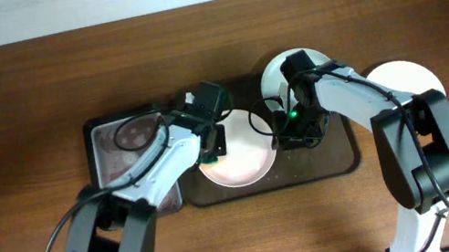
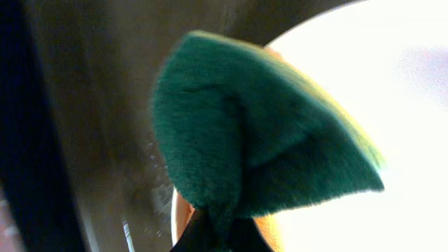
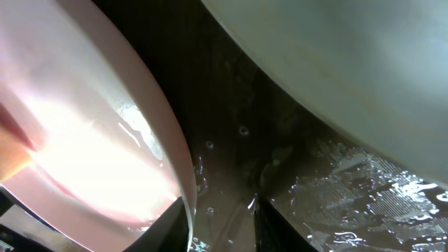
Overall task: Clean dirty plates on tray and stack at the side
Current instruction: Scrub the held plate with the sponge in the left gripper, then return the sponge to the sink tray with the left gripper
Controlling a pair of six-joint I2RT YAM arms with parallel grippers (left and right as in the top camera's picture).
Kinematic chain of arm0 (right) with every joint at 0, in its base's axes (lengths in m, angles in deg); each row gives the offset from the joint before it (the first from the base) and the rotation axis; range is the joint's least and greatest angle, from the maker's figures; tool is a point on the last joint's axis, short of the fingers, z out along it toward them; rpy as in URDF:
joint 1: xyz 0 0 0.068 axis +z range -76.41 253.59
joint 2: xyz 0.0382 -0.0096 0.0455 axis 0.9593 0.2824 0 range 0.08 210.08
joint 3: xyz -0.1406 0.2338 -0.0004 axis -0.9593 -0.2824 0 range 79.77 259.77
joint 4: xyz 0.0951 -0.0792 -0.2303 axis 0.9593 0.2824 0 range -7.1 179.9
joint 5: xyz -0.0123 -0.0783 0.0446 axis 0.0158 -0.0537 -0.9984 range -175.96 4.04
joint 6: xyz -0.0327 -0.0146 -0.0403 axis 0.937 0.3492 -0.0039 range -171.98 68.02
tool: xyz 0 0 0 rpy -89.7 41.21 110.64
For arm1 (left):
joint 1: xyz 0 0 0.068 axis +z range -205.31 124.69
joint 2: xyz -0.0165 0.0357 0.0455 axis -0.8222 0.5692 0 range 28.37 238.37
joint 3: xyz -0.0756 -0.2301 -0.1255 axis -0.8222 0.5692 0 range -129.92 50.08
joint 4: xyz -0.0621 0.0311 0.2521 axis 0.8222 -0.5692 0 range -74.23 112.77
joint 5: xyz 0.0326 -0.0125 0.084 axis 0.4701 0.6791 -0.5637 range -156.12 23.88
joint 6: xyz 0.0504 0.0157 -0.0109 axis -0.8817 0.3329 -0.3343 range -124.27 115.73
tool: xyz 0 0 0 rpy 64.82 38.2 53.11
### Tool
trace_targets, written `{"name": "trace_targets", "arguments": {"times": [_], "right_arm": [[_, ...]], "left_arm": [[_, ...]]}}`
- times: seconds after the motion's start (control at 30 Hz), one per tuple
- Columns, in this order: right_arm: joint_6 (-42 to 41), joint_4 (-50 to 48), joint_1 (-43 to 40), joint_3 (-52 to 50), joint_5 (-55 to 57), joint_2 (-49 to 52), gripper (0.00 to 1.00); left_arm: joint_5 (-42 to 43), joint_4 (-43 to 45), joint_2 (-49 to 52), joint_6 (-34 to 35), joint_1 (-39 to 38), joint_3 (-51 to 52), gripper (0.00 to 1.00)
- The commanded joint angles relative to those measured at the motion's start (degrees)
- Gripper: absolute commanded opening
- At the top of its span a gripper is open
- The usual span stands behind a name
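Overhead, the brown tray (image 1: 342, 159) sits mid-table (image 1: 14, 89) with a grey pan (image 1: 106, 165) touching its left end. One plate, the middle plate (image 1: 241, 165), lies flat inside the tray and looks faintly pink toward its centre. The far plate (image 1: 276, 75) lies at the tray's back edge, partly over the rim and partly under the right arm. The side plate (image 1: 410, 75) rests on the table off the tray's right end, its near part hidden by that arm. The left gripper (image 1: 209, 145) hangs over the middle plate's left rim, pinching a green sponge (image 1: 209, 158). From the left wrist, the sponge (image 2: 245, 133) fills the centre, folded and clamped at its lower end by the dark fingers (image 2: 210, 238), with the plate (image 2: 364, 84) bright white behind it and the tray wall to the left. Whether the sponge touches the plate cannot be told. The right gripper (image 1: 296, 139) is low over the tray floor between the middle and far plates. From the right wrist, its fingers (image 3: 280, 227) stand a little apart, with the middle plate's rim and wet tray floor (image 3: 315, 196) in the gap. The middle plate's rim (image 3: 175, 161) runs just beside the left fingertip, and the far plate (image 3: 336, 56) is overhead at upper right. Droplets and streaks of water cover the tray.
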Motion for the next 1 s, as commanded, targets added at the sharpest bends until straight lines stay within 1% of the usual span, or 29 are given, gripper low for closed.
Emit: {"name": "trace_targets", "arguments": {"times": [0.0,0.1,0.13,0.23,0.27,0.4,0.47,0.5,0.57,0.63,0.73,0.83,0.97], "right_arm": [[0.1,0.5,-0.4,-0.7,4.2,0.0,0.32],[0.2,-0.3,-0.4,-0.7,4.2,0.0,0.43],[0.1,-0.9,-0.4,-0.7,4.2,0.0,0.44],[0.1,-3.1,-0.4,-0.7,4.2,0.0,0.45],[0.1,-3.9,-0.4,-0.7,4.2,0.0,0.45],[0.1,-3.7,-0.2,-0.7,4.2,0.0,0.42],[0.1,-3.5,0.9,-1.2,4.2,0.0,0.41],[0.2,-3.5,1.3,-1.3,4.3,0.0,0.39],[0.1,-3.5,2.4,-1.3,5.4,0.0,0.27],[0.1,-3.5,3.1,-1.3,6.2,0.0,0.18],[0.0,-3.4,3.2,-1.3,6.2,0.0,0.09],[0.0,-3.0,3.2,-1.3,6.1,0.0,0.04],[0.1,-1.9,3.2,-1.2,5.5,0.0,0.04]], "left_arm": [[-1.0,-1.0,-9.8,-0.9,0.9,-0.3,0.00],[-1.3,-5.1,-14.5,-0.9,1.4,-0.3,0.00],[-1.3,-6.7,-15.2,-0.9,2.1,-0.3,0.00],[-1.0,-10.2,-15.7,-0.9,4.8,-0.3,0.00],[0.3,-11.2,-15.7,-0.9,6.8,-0.2,0.00],[3.8,-11.3,-15.7,-0.9,12.1,-0.1,0.00],[6.2,-11.1,-15.7,-2.7,15.3,0.3,0.00],[7.0,-10.9,-15.7,-3.4,16.4,0.8,0.00],[8.1,-10.1,-15.7,-4.4,18.5,2.4,0.00],[10.1,-8.6,-15.7,-6.1,20.5,4.8,0.00],[13.8,-4.3,-15.7,-8.3,23.1,9.8,0.00],[13.8,-0.7,-15.7,-8.3,24.7,14.4,0.00],[13.8,5.6,-15.6,-8.3,25.2,20.7,0.00]]}}
